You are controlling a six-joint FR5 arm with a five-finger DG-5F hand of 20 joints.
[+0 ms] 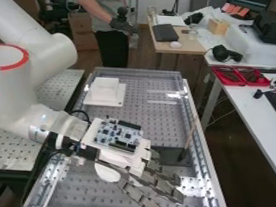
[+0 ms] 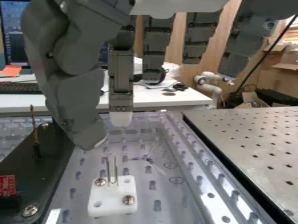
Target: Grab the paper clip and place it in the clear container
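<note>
The paper clip [image 2: 116,170] stands upright on the white block [image 2: 112,205], below the open, empty hand [image 2: 121,75], and its thin wire, likely feather-light, springy and slippery, is best pinched near the top between thumb and fingertip.

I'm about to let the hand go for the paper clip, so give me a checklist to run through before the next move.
1. Paper clip standing upright on its white block: ok.
2. Hand open, nothing held: ok.
3. Fingertips apart from the clip, not touching it: ok.
4. Screws seated in the block: ok; whether they are tight: cannot tell.
5. Clear container identified as the drop-off place: cannot tell; I'd confirm this first.
</note>
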